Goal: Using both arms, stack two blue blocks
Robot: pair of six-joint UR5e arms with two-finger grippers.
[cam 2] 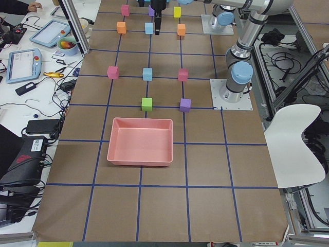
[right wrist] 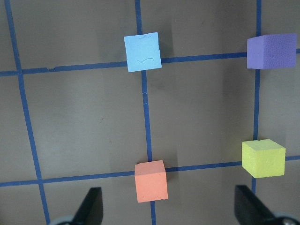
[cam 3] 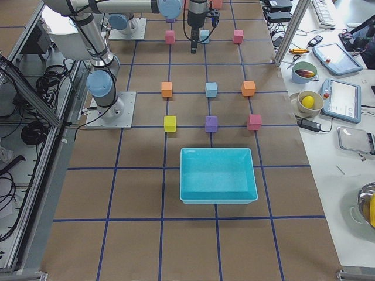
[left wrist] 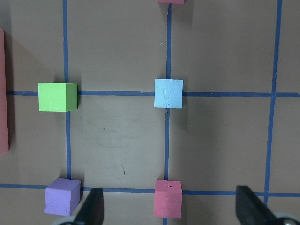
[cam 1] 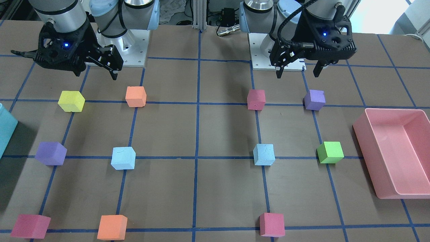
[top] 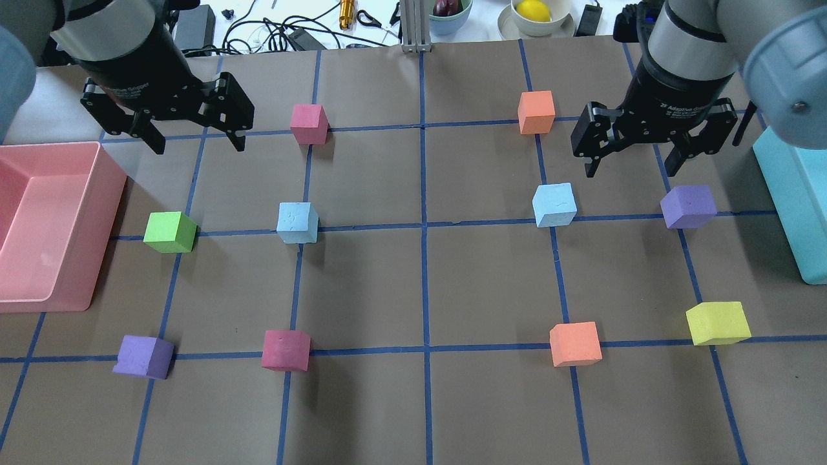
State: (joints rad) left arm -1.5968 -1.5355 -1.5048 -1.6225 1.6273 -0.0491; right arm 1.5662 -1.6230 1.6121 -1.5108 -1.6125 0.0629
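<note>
Two pale blue blocks sit apart on the table. One is on my left side, also in the front view and left wrist view. The other is on my right side, also in the front view and right wrist view. My left gripper is open and empty, raised over the table's far part beyond the left blue block; it also shows in the front view. My right gripper is open and empty, raised just beyond and right of the right blue block.
A pink bin stands at the left edge and a teal bin at the right edge. Green, purple, pink, orange and yellow cubes sit on the blue tape grid.
</note>
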